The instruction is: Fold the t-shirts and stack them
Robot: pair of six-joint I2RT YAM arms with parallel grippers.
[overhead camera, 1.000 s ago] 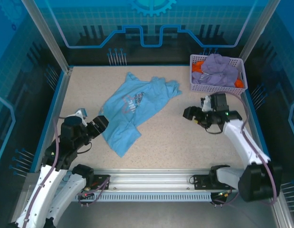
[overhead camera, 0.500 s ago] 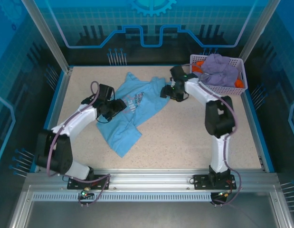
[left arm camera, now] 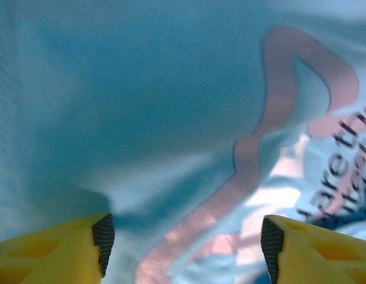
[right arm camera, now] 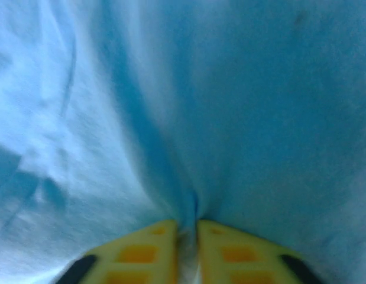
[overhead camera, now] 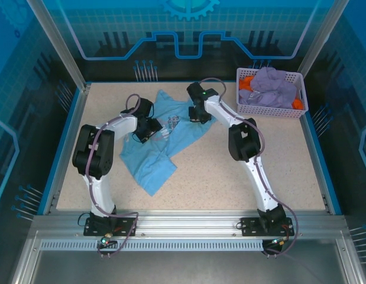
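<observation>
- Step in hand, as I read it: taking hold of the light blue t-shirt [overhead camera: 153, 163], which lies rumpled in the middle of the table [overhead camera: 230, 171], so I can spread it flat.
- My right jaws are pinched narrow on a ridge of its cloth, near the far edge.
- My left jaws stand wide over the chest lettering, gripping nothing.
- Next I'd close the left, then draw both apart gently.
- The lavender shirt [overhead camera: 271, 83] waits in the basket [overhead camera: 271, 110].

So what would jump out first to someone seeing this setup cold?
A crumpled light blue t-shirt lies on the table, worked from both sides: the right pincer is pinched shut on a fold of it, the left pincer stands open over its pink lettering. Then the lavender basket at the far right corner, heaped with purple and orange shirts.
</observation>
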